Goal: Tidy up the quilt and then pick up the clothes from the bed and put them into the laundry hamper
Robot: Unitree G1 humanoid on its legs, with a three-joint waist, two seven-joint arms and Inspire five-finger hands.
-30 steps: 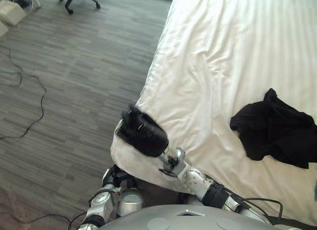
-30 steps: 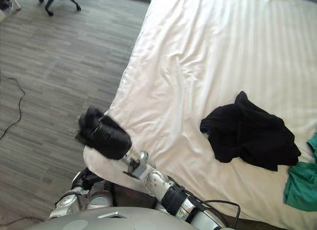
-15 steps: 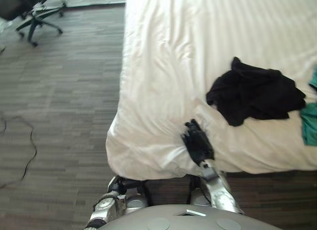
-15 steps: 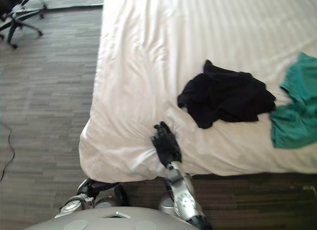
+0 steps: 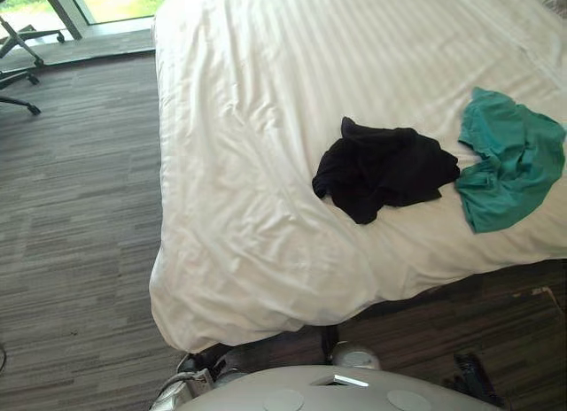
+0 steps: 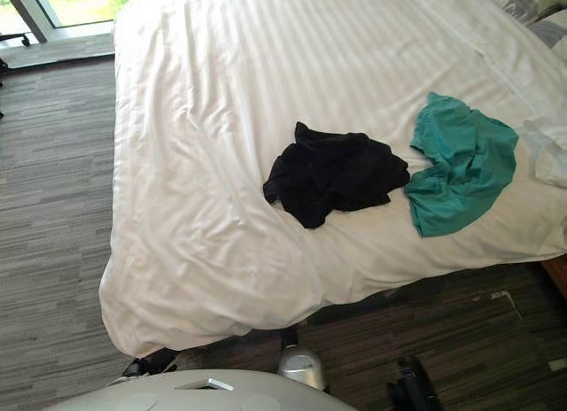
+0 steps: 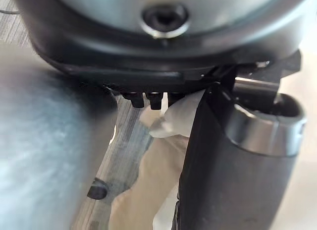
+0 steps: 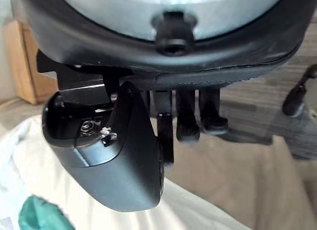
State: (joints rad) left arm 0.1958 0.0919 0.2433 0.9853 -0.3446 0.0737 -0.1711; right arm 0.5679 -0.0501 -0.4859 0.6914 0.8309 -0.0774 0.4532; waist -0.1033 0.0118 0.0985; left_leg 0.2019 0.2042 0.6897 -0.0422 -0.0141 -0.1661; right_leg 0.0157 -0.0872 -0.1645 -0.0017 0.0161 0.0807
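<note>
Your right hand (image 8: 119, 160) has come off the white striped quilt (image 5: 266, 163), whose near edge it was pressing half a second ago. It now hangs by the bed, fingers (image 8: 188, 116) loose and holding nothing. Your left hand (image 7: 233, 165) is at the near left corner of the bed, holding no garment. The quilt lies fairly smooth, so tidying looks finished. The crumpled black garment (image 5: 385, 167) and the teal cloth garment (image 5: 509, 158) lie side by side on it, not yet picked up.

1 quilt (image 5: 266, 119), 1 black garment (image 5: 385, 167), 1 teal garment (image 5: 507, 158)

Dark hands, silver-grey wrists
The left hand (image 7: 233, 180) and right hand (image 8: 119, 160) are glossy black; one dark screw per wrist.
</note>
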